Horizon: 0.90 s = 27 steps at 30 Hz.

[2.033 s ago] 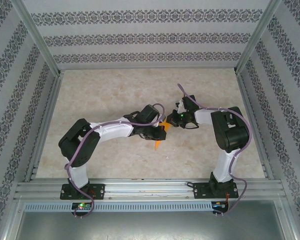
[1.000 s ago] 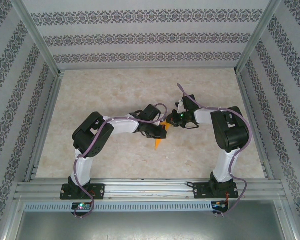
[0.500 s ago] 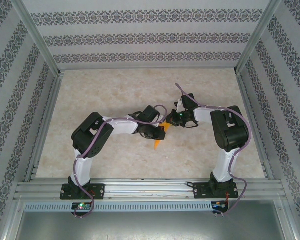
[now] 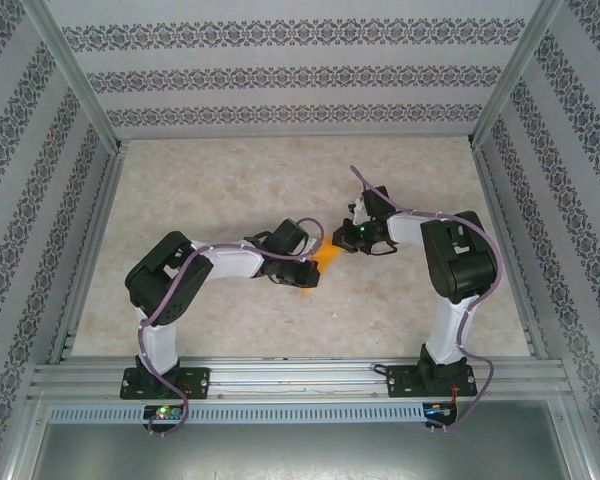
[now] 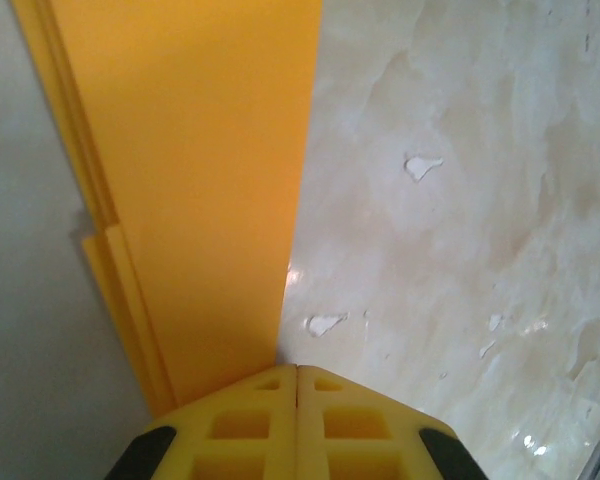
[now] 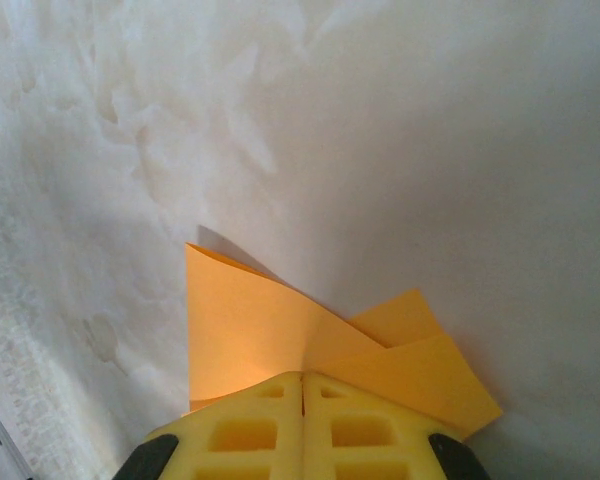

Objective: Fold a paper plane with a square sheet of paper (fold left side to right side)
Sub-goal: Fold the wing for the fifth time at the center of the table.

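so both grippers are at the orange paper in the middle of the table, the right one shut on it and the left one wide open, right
Not quite. The left gripper is shut too: the left wrist view shows its jaws pressed together with the orange paper running into them. The rest holds: the right gripper is shut on it, in the middle of the table.

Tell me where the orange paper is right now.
The folded orange paper is mid-table in the top view, between the left hand and right hand, whose shut tips both meet it in the wrist views.
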Motion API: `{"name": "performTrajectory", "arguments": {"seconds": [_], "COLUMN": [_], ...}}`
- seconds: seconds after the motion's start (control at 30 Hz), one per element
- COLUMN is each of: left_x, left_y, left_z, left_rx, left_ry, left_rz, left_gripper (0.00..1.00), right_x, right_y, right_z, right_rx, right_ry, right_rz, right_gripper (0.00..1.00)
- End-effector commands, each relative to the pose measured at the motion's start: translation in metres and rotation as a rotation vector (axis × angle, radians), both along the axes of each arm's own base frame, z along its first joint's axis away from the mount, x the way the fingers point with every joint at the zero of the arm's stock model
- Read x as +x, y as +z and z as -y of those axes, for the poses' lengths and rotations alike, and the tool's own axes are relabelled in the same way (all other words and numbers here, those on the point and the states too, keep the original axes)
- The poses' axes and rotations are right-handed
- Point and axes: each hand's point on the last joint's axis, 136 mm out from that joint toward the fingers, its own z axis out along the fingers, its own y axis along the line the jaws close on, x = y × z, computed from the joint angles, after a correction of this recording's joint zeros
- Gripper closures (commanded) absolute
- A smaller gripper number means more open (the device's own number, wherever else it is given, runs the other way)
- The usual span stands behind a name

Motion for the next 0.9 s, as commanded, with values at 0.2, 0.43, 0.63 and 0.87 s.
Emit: {"name": "performTrajectory", "arguments": {"seconds": [0.2, 0.43, 0.63, 0.87], "left_x": [-0.012, -0.023, -0.033, -0.032], "left_y": [-0.003, -0.003, -0.003, 0.042], "left_z": [-0.028, -0.039, -0.048, -0.046], "left_rx": [0.122, 0.156, 0.156, 0.015], "left_ry": [-0.046, -0.121, -0.136, -0.109], "left_rz": [-0.022, 0.009, 0.011, 0.118], "left_gripper": [0.99, 0.97, 0.96, 0.93], "right_x": [-0.04, -0.035, -0.026, 0.01], "right_y": [-0.06, -0.052, -0.042, 0.015], "right_z": [0.035, 0.032, 0.028, 0.017], "right_rx": [-0.207, -0.19, -0.174, -0.15], "right_ry": [-0.031, -0.026, -0.013, 0.021], "right_rz": [-0.188, -0.171, -0.147, -0.013], "right_gripper": [1.0, 1.0, 1.0, 0.98]}}
